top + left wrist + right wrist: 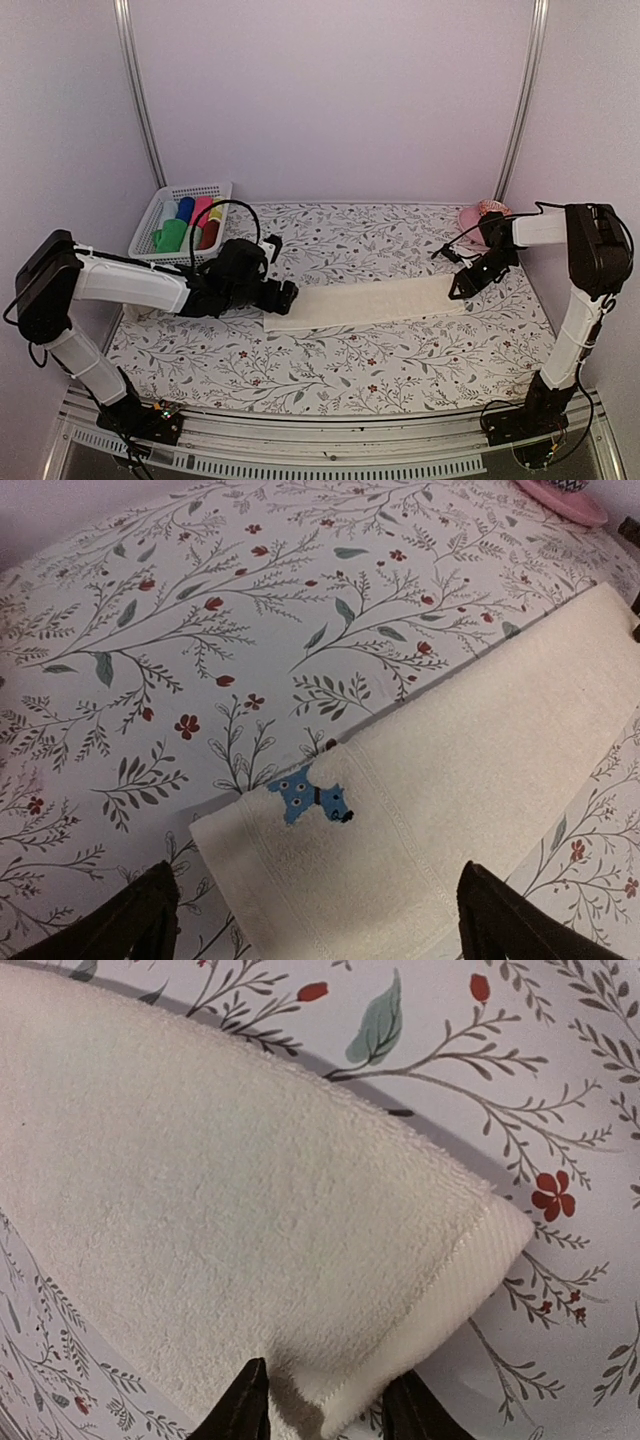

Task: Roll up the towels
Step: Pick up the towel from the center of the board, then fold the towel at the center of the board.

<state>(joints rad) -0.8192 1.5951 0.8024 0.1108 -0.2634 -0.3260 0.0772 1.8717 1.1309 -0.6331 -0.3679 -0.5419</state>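
Observation:
The cream-white towel (370, 300) lies flat as a long folded strip across the middle of the flowered table. Its left end bears a small blue dog mark (312, 798). My left gripper (285, 297) is open wide at that left end; in the left wrist view (320, 920) its fingers stand either side of the towel (450, 780). My right gripper (462, 288) is at the right end; in the right wrist view (325, 1410) it is closing on the towel's edge (230, 1190). The bright green towel (171, 236) sits rolled in the basket.
A white basket (195, 188) at the back left holds blue, pink, red and yellow rolls. A pink dish (483, 213) stands at the back right, also in the left wrist view (560, 498). Walls close in the table on three sides.

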